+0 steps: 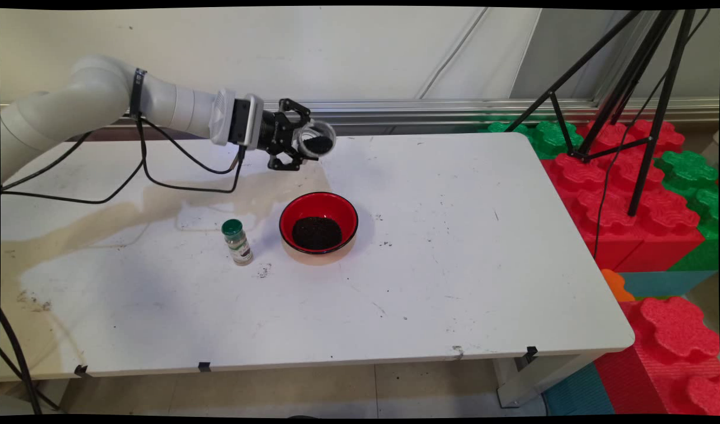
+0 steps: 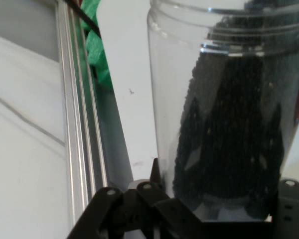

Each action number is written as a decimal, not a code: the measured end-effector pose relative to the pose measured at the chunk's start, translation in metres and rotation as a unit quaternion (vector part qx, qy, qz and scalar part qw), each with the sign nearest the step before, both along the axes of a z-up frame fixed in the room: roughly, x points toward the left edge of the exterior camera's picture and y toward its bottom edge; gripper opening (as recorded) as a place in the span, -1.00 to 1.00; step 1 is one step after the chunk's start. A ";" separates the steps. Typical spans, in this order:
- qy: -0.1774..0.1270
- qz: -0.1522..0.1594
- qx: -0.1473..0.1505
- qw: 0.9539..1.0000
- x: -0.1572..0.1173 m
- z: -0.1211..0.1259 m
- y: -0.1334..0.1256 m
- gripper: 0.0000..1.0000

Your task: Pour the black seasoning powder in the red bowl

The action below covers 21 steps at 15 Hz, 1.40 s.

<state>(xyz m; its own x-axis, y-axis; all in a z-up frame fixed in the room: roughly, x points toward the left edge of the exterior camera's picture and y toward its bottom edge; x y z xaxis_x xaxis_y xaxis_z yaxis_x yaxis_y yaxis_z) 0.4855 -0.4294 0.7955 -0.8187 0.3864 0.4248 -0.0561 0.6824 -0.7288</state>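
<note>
Clear plastic jar (image 1: 316,141), part full of black grains, clamped in the gripper (image 1: 294,146) and tipped sideways, mouth outward, above the table (image 1: 466,247) near its far edge. Below: red bowl (image 1: 319,222) already holding black grains; green-capped bottle (image 1: 237,242) beside it, upright.

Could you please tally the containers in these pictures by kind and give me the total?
Clear jars with dark grains, held sideways by the gripper above the table: 1
Red bowls with dark grains: 1
Green-capped spice bottles, upright to the left of the bowl: 1
Total: 3
</note>
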 end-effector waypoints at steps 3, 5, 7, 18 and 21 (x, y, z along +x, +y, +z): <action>0.039 0.028 0.031 0.998 -0.001 0.009 -0.003 -1.00; 0.062 0.044 0.048 0.996 -0.001 0.014 -0.004 -1.00; 0.092 0.066 0.069 0.991 -0.001 0.020 -0.007 -1.00; 0.248 0.179 0.179 0.935 0.008 0.034 -0.018 -1.00; 0.276 0.203 0.205 0.917 0.012 0.024 -0.019 -1.00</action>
